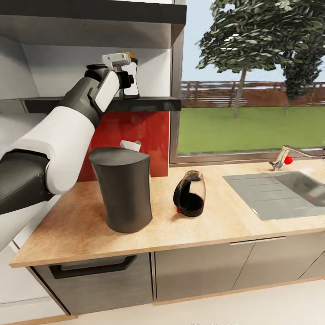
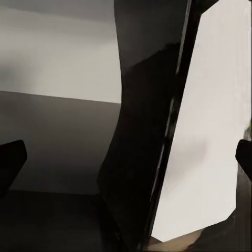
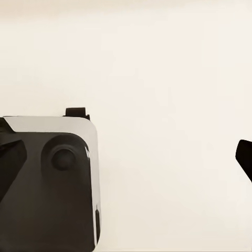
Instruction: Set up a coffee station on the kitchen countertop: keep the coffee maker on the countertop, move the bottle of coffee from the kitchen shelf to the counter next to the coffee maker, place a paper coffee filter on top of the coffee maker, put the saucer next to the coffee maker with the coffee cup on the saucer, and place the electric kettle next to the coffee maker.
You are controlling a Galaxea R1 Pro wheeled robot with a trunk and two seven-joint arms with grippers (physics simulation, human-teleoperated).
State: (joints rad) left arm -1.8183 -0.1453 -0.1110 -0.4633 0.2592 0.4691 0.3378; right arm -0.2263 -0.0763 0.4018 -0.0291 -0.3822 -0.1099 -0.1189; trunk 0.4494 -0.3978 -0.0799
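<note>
My left arm reaches up to the kitchen shelf (image 1: pixel 149 104). There my left gripper (image 1: pixel 127 81) (image 2: pixel 126 163) is open, its fingers on either side of the bottle of coffee (image 1: pixel 132 88) (image 2: pixel 199 136), a dark bottle with a white label. The dark-grey coffee maker (image 1: pixel 122 189) stands on the countertop (image 1: pixel 216 225). Behind its top edge peeks the white paper coffee filter (image 1: pixel 131 145). The glass electric kettle (image 1: pixel 190 195) stands to the maker's right. My right gripper (image 3: pixel 126 157) is open in front of a pale surface. The saucer and coffee cup are out of view.
A steel sink (image 1: pixel 280 194) with a faucet (image 1: pixel 282 159) is set into the counter's right part. A red backsplash (image 1: pixel 149 131) runs under the shelf, with a window to its right. A black-and-white robot part (image 3: pixel 52 184) lies close to my right gripper.
</note>
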